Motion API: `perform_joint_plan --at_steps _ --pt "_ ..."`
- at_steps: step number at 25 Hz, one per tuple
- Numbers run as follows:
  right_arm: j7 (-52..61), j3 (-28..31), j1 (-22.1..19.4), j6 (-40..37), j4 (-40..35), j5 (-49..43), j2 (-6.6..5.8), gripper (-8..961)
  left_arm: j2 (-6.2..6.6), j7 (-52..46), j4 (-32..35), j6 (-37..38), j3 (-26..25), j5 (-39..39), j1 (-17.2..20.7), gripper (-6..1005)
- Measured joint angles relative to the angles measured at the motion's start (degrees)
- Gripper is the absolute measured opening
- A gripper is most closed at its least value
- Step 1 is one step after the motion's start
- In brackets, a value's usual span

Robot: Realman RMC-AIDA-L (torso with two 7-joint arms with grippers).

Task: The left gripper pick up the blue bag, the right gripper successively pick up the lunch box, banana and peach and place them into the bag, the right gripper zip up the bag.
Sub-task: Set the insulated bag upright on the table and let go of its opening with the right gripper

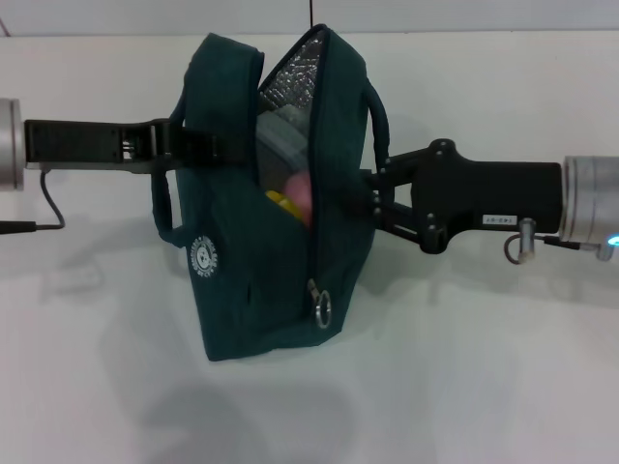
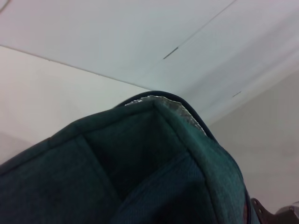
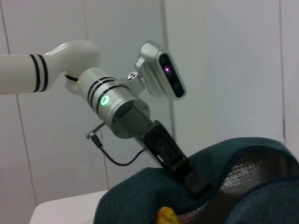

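One blue bag [image 1: 247, 242], soft fabric, foil-lined, loaded and likely sagging; held in the air above the white table [image 1: 484, 387] between both grippers. Left gripper [image 1: 193, 145] clamped on the bag's near wall. Right gripper [image 1: 372, 198] against the opposite side; finger state cannot be told. Inside: one peach [image 1: 298, 193], one banana [image 1: 280, 201], one lunch box [image 1: 276, 135]. One zipper pull [image 1: 323, 307], a small rigid ring: best hold for closing.
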Motion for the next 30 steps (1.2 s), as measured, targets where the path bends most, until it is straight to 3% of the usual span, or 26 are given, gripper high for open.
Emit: perform_joint_plan --at_steps 10,16,24,30 --pt "0.0 3.0 -3.8 -0.8 -5.9 -0.9 -0.43 171 -0.4 0.2 -0.4 -0.6 3.0 -2.3 -1.4 35" --pt "0.1 5.5 -5.8 -2.0 -8.9 -1.5 -0.76 158 -0.42 2.2 -5.0 -2.3 3.1 -2.6 -4.1 35" --pt "0.5 14.6 -9.7 -9.5 -13.1 -5.3 -0.37 156 -0.46 4.9 -10.4 -4.7 3.8 -2.8 -5.8 34" --pt "-0.2 16.5 -10.9 -13.4 -12.3 -8.3 -0.36 153 -0.56 6.9 -13.1 -6.0 3.7 -2.8 -5.5 34"
